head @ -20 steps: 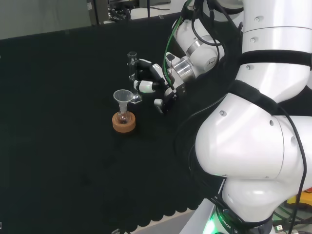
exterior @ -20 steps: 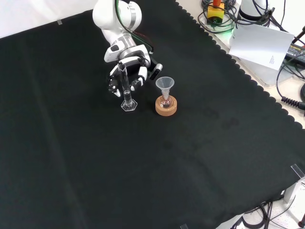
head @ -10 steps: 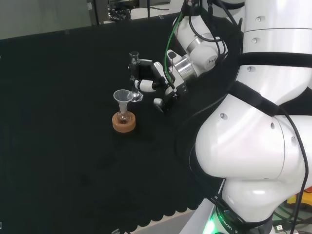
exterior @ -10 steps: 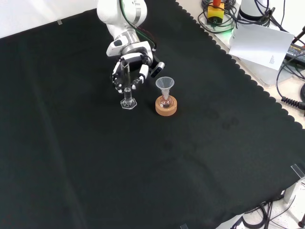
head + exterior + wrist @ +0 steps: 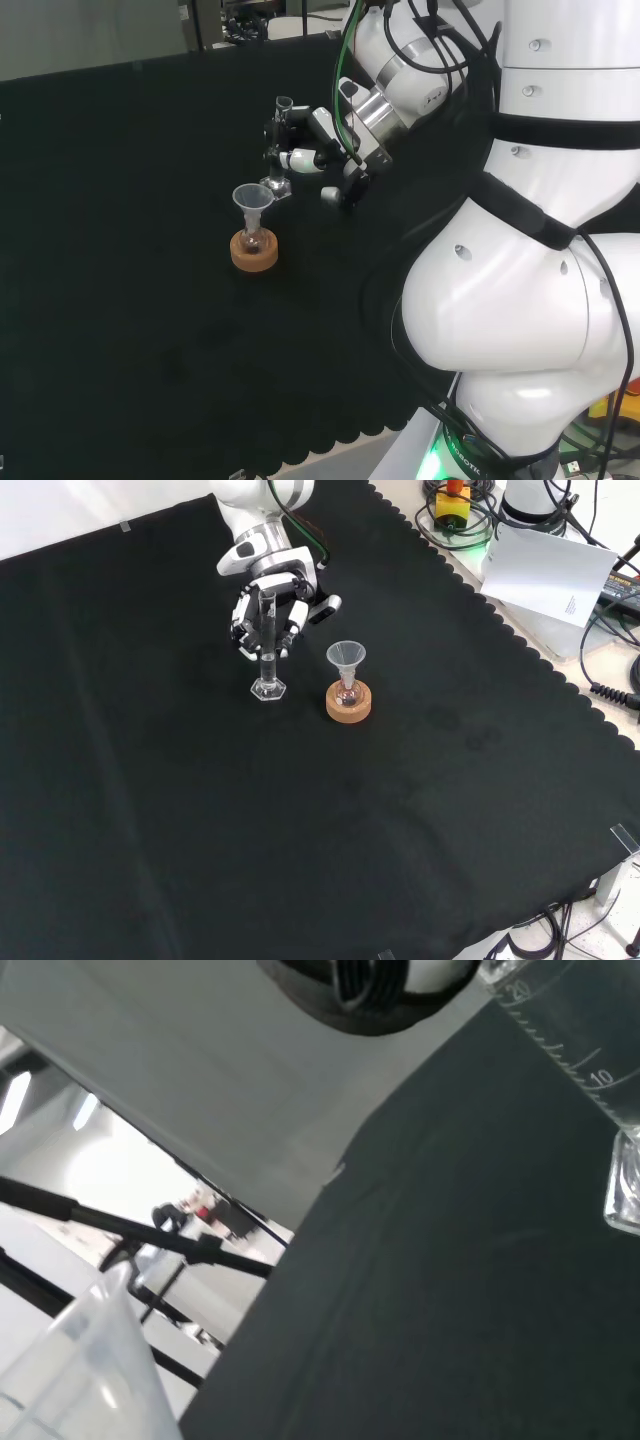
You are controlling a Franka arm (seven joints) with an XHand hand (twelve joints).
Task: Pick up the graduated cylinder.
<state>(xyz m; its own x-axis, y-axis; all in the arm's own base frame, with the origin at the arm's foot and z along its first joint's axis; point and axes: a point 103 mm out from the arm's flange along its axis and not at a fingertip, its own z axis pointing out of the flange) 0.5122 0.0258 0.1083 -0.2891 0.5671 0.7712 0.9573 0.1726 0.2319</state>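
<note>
- Standing nearest in the front view, a single cork ring [image 5: 348,703] rests on the black surface [image 5: 300,820], well in from every edge, carrying one small flask with one clear funnel [image 5: 346,657] in its neck.
- Just beside it, on the front view's left, is the one graduated cylinder [image 5: 266,645]; its long axis is upright, perhaps a touch tilted, with the hexagonal foot [image 5: 268,688] lowest.
- In the head view the foot seems to hang a little clear of the cloth, though I cannot be sure it has left it.
- Behind the cylinder, toward the surface's far edge in the front view, the hand [image 5: 272,615] has its fingers curled round the middle of the tube, pinching it; the foot and lower tube hang free below the hand.
- The relation that counts: the cylinder lies inside the hand's grip, axis vertical, with the funnel's rim close by on the front view's right, so a straight rise looks the safest next move.
- There is one arm and one hand, so no choice of side arises.
- The wrist view shows the cylinder's printed scale [image 5: 560,1035] close by.
</note>
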